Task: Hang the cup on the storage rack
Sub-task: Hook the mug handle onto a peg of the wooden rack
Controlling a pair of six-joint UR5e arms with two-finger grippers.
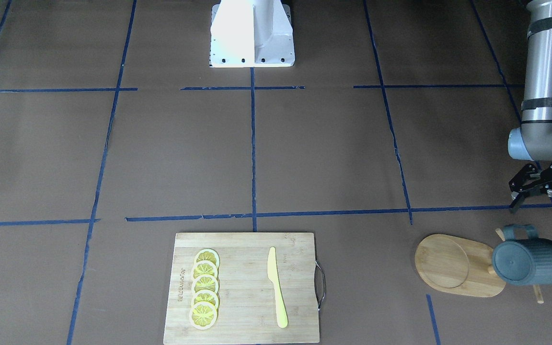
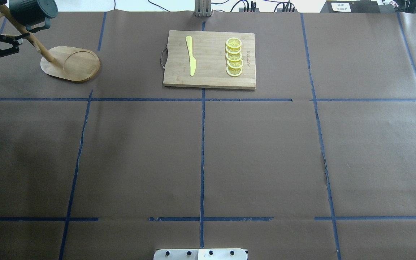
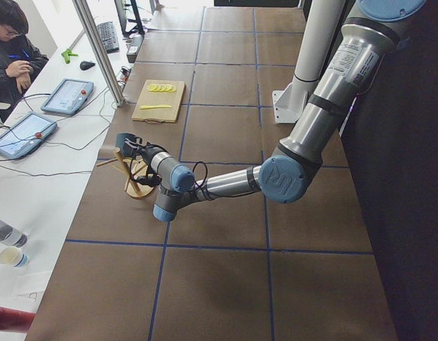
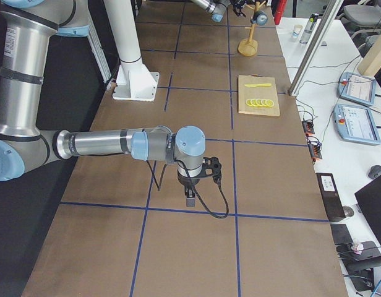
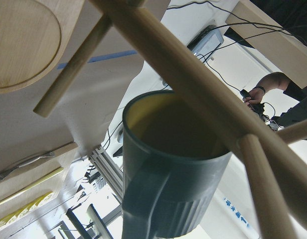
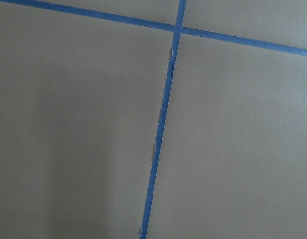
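The dark grey-blue ribbed cup (image 1: 531, 262) hangs by its loop handle (image 1: 520, 233) on a peg of the bamboo storage rack (image 1: 448, 264). It hangs off the table, clear of the rack's oval base. The overhead view shows the cup (image 2: 33, 11) at the top of the rack's pole (image 2: 34, 40). The left wrist view shows its yellow inside (image 5: 168, 129) behind the pole (image 5: 193, 74). My left gripper (image 1: 546, 211) is open and empty, just beside the cup and not touching it. My right gripper (image 4: 190, 193) shows only in the exterior right view, low over the table; it is open.
A rectangular bamboo cutting board (image 1: 242, 316) holds several lemon slices (image 1: 204, 294) and a yellow knife (image 1: 276, 287). It lies at the table's far edge, in the middle. The robot's white base (image 1: 252, 33) stands at the near edge. An operator (image 3: 9, 42) sits beyond the far edge.
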